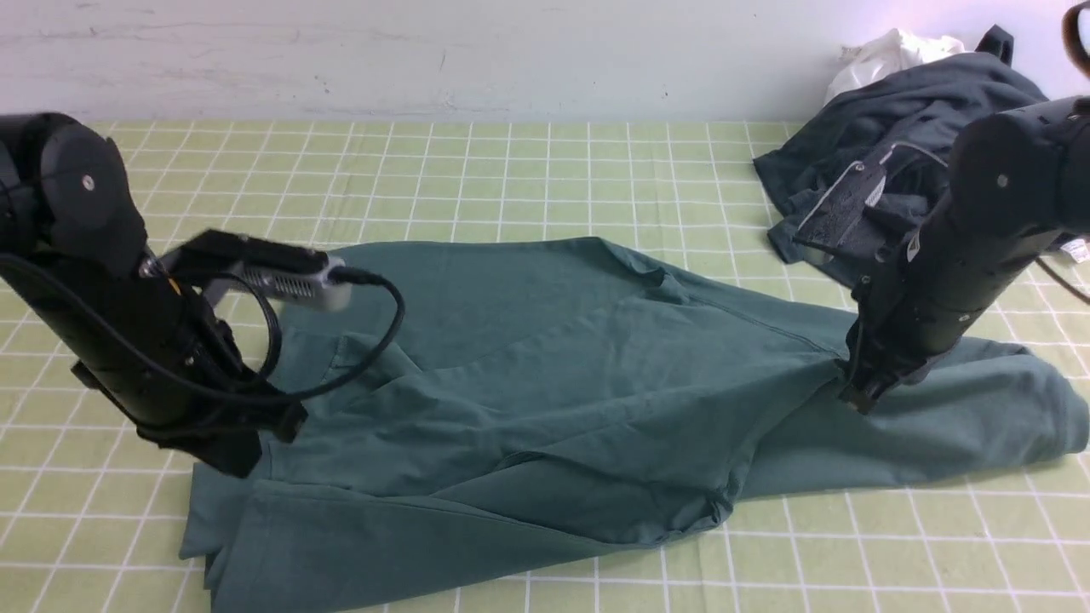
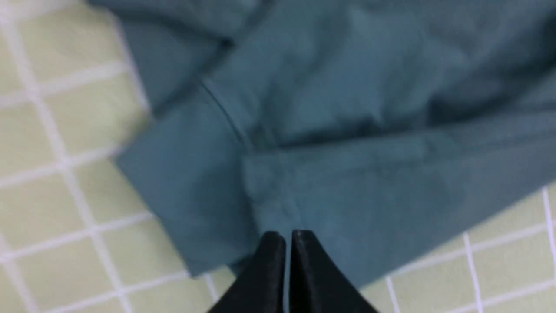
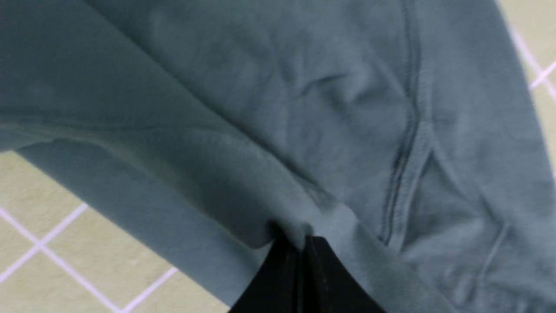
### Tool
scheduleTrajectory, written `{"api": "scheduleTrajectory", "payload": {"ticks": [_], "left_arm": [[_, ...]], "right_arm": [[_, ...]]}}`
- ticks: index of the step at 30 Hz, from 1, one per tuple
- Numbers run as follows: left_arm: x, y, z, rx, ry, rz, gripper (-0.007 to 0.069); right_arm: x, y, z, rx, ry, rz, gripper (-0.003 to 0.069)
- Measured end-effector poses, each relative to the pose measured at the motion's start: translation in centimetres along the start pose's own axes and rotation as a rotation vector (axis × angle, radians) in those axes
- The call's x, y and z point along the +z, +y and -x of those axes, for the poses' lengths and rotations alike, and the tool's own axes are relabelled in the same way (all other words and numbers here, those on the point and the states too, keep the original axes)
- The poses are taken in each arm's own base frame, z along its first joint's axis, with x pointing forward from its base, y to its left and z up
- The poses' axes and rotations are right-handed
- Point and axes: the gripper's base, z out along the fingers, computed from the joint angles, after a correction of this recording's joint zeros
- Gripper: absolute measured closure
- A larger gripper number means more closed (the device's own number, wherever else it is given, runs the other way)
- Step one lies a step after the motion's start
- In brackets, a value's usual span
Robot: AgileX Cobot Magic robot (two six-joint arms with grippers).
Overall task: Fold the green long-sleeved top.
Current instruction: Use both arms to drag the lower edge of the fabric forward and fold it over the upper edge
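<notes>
The green long-sleeved top lies spread and wrinkled across the checked tablecloth, with one sleeve running out to the right. My left gripper is above the top's left edge. In the left wrist view its jaws stand almost together with only a hair-thin slit, and the top lies loose below the tips. My right gripper is shut on a bunched fold where the right sleeve meets the body. The right wrist view shows the top pulled up into that gripper's tips.
A dark charcoal-grey garment is heaped at the back right, with a small white cloth behind it against the wall. The green checked tablecloth covers the table.
</notes>
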Motion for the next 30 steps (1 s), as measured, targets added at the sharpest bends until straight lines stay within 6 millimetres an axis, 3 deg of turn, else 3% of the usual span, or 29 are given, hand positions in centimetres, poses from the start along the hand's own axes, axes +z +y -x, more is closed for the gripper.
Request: {"api": "scheduleTrajectory", "payload": {"ticks": [4, 7, 12, 16, 20, 23, 28, 30], "left_arm": [[1.6, 0.1, -0.3, -0.008, 0.055, -0.015, 0.0453], [2.8, 0.3, -0.1, -0.014, 0.085, -0.023, 0.0284], [4.4, 0.6, 0.7, -0.037, 0.068, -0.012, 0.0192], [5.3, 0.8, 1.2, -0.051, 0.048, -0.013, 0.0288], [5.5, 0.8, 1.2, -0.054, 0.046, -0.015, 0.0524], [5.0, 0.8, 1.3, -0.052, 0.028, -0.012, 0.0601], [1.0, 0.4, 1.4, -0.028, -0.091, 0.012, 0.0608], [-2.9, 0.0, 1.2, -0.001, -0.219, 0.049, 0.0608]], "right_arm": [[0.0, 0.0, 0.1, -0.005, -0.011, 0.003, 0.0662], [0.0, 0.0, 0.3, 0.0, -0.029, 0.001, 0.0662], [0.0, 0.1, 0.4, 0.01, -0.038, 0.009, 0.0662], [0.0, 0.1, 0.4, 0.011, -0.04, 0.009, 0.0662], [0.0, 0.1, 0.4, 0.011, -0.039, 0.01, 0.0662], [0.0, 0.2, 0.3, 0.012, -0.027, 0.02, 0.0662], [0.0, 0.2, 0.0, 0.004, -0.002, 0.028, 0.0662], [0.0, 0.1, 0.0, -0.016, 0.005, 0.009, 0.0662]]}}
